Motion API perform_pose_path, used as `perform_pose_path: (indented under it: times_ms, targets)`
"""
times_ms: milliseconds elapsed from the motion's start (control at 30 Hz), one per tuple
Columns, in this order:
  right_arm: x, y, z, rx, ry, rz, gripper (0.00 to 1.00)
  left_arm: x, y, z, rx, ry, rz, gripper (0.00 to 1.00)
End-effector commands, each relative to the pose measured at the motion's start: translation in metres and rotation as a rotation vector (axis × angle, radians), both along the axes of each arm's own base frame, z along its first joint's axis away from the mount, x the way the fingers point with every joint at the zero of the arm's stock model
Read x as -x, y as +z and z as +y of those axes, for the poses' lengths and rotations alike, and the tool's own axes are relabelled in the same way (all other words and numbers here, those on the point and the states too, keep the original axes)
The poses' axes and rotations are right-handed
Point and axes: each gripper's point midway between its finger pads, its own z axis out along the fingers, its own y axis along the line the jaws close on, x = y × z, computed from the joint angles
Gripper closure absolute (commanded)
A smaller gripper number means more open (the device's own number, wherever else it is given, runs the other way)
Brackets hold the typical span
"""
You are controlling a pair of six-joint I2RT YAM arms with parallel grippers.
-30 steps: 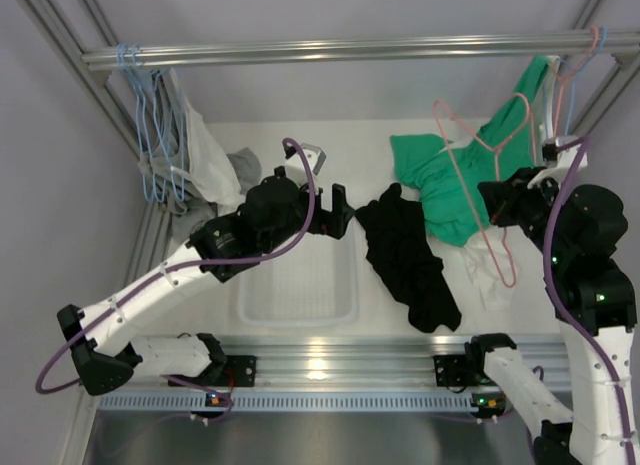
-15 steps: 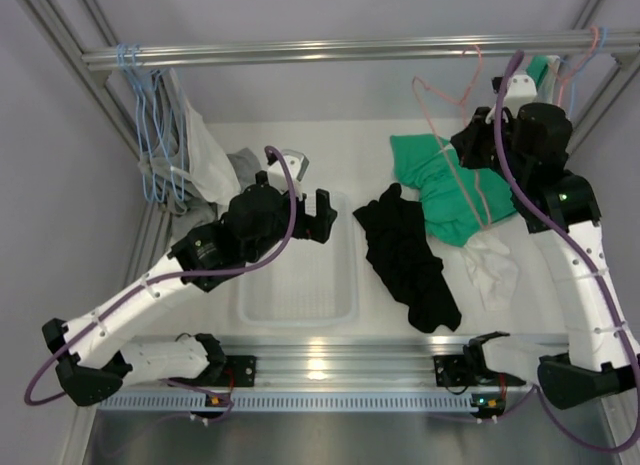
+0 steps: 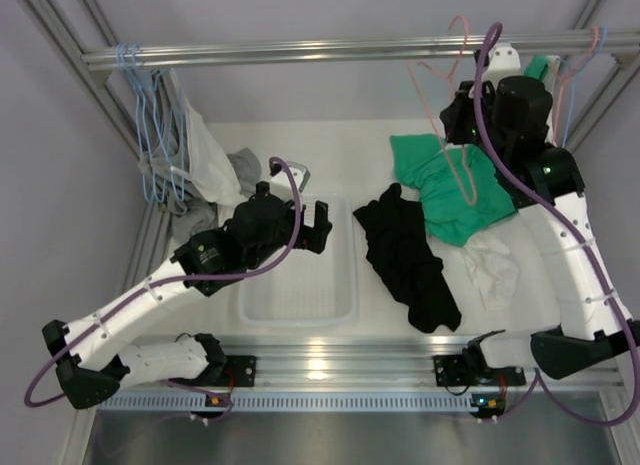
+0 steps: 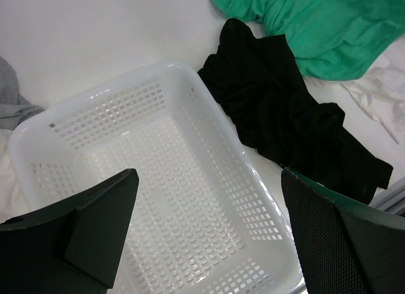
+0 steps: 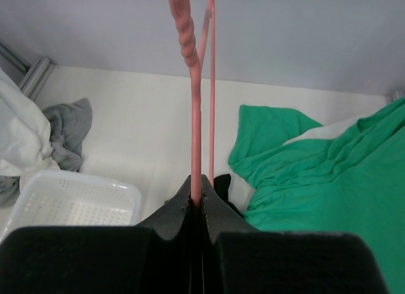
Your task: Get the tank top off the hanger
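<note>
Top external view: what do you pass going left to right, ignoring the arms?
Hanging white garment → grey cloth → white basket → black garment → green tank top. The white cloth below the green one overlaps it sideways, so it is left out.

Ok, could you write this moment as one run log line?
right gripper: shut on hanger, raised | green top: partly on table, upper end still up at rail | left gripper: open above basket

Pink hanger [image 5: 192, 117] upright, bare; green tank top [image 5: 316, 174] seemingly crumpled.
</note>
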Motion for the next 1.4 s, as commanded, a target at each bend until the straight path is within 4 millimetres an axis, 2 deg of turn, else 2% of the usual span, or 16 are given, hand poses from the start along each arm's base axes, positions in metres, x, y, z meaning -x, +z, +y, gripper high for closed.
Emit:
perform_pose_path:
  times_ms: [0, 300, 567, 633, 667, 700, 767, 800, 833, 900, 1033, 1100, 1133, 1167, 1200, 1367]
  targets:
    - [-0.016, 0.031, 0.005, -0.011, -0.017, -0.095, 1.00, 0.000, 0.007, 0.001, 0.010, -0.004, -0.021, 0.01]
    - [-0.039, -0.024, 0.016, 0.055, -0.055, 0.025, 1.00, -0.001, 0.019, -0.022, 0.039, -0.069, -0.004, 0.01]
    - [-0.014, -0.044, 0.011, 0.044, -0.056, 0.060, 1.00, 0.001, 0.017, -0.050, 0.069, -0.161, 0.036, 0.01]
    - [-0.007, -0.040, 0.011, 0.025, -0.049, 0.050, 0.73, 0.005, 0.018, -0.073, 0.097, -0.252, 0.038, 0.01]
    - [-0.002, -0.036, 0.012, 0.013, -0.033, 0.041, 0.28, 0.006, 0.019, -0.080, 0.106, -0.283, 0.034, 0.01]
    - [0.002, -0.033, 0.011, 0.007, -0.029, 0.035, 0.02, 0.007, 0.020, -0.088, 0.111, -0.321, 0.023, 0.01]
    - [0.024, -0.013, -0.002, -0.024, -0.051, -0.019, 0.01, 0.017, 0.018, -0.115, 0.114, -0.448, -0.004, 0.01]
    - [0.033, -0.018, -0.010, -0.022, -0.074, -0.015, 0.01, 0.018, 0.017, -0.123, 0.100, -0.469, -0.022, 0.01]
    - [0.054, -0.003, -0.023, -0.058, -0.102, -0.059, 0.01, 0.019, -0.001, -0.139, 0.053, -0.491, -0.011, 0.01]
    - [0.076, -0.013, -0.049, -0.051, -0.196, -0.052, 0.01, 0.012, -0.017, -0.155, 0.002, -0.500, -0.013, 0.01]
    - [0.135, -0.001, -0.091, -0.106, -0.290, -0.128, 0.01, -0.015, -0.086, -0.184, -0.112, -0.460, 0.046, 0.01]
    - [0.151, -0.001, -0.100, -0.098, -0.304, -0.125, 0.01, -0.023, -0.104, -0.193, -0.132, -0.449, 0.054, 0.01]
    - [0.161, 0.003, -0.106, -0.101, -0.307, -0.144, 0.01, -0.026, -0.131, -0.199, -0.169, -0.445, 0.091, 0.01]
    - [0.167, 0.005, -0.108, -0.104, -0.306, -0.154, 0.01, -0.032, -0.133, -0.205, -0.160, -0.427, 0.100, 0.01]
    - [0.175, 0.009, -0.112, -0.106, -0.304, -0.173, 0.01, -0.036, -0.157, -0.209, -0.192, -0.411, 0.132, 0.01]
    - [0.185, 0.011, -0.119, -0.084, -0.304, -0.196, 0.01, -0.038, -0.194, -0.230, -0.181, -0.414, 0.201, 0.01]
